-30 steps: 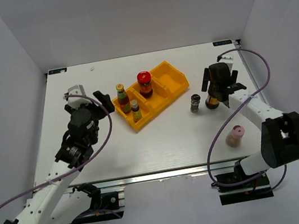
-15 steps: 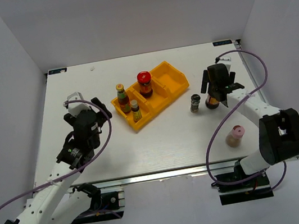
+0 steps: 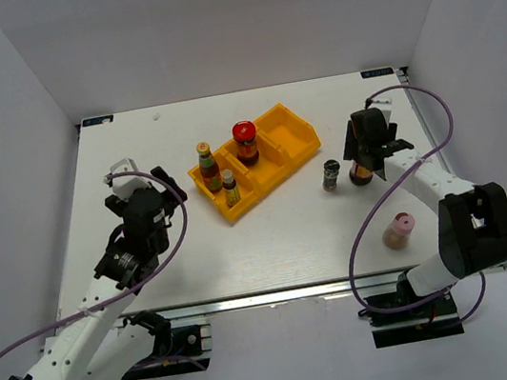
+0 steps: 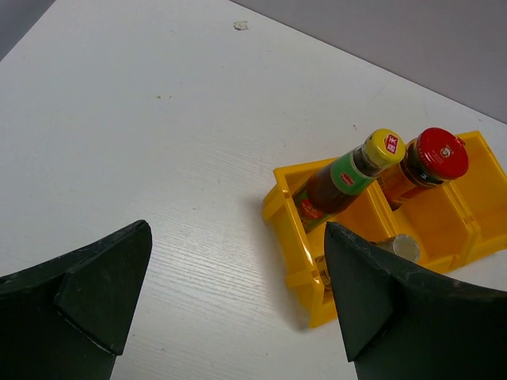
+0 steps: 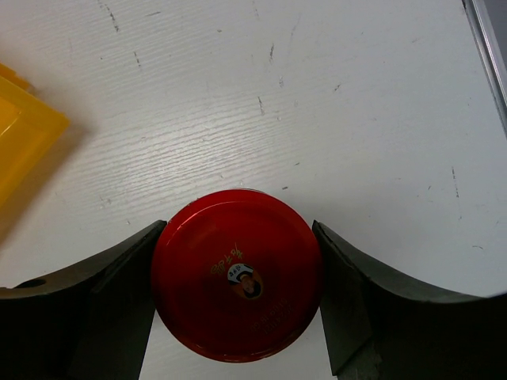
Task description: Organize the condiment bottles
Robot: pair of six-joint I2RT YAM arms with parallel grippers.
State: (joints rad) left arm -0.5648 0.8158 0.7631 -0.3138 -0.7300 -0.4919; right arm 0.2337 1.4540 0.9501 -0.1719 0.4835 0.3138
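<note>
The yellow tray (image 3: pixel 293 135) holds the yellow-capped green-labelled sauce bottle (image 3: pixel 208 166), the slim yellow-capped bottle (image 3: pixel 230 186) and a red-lidded dark jar (image 3: pixel 245 143). My right gripper (image 3: pixel 361 157) is shut on the second red-lidded jar (image 3: pixel 359 175); in the right wrist view both fingers (image 5: pixel 119 293) touch its lid (image 5: pixel 236 285). The dark-lidded jar (image 3: pixel 330 175) stands just left of it. The pink-lidded shaker (image 3: pixel 399 231) stands near the front right. My left gripper (image 3: pixel 168 186) is open and empty, left of the tray. The left wrist view shows the sauce bottle (image 4: pixel 348 172) and the jar (image 4: pixel 432 157).
The tray's rightmost compartment (image 3: pixel 284 129) holds nothing. A corner of the tray (image 5: pixel 20 134) shows at the left of the right wrist view. The table's right edge rail (image 5: pixel 487 47) runs close to the held jar.
My left arm has drawn back from the tray toward the left. My right gripper's fingers have narrowed around the red-lidded jar.
</note>
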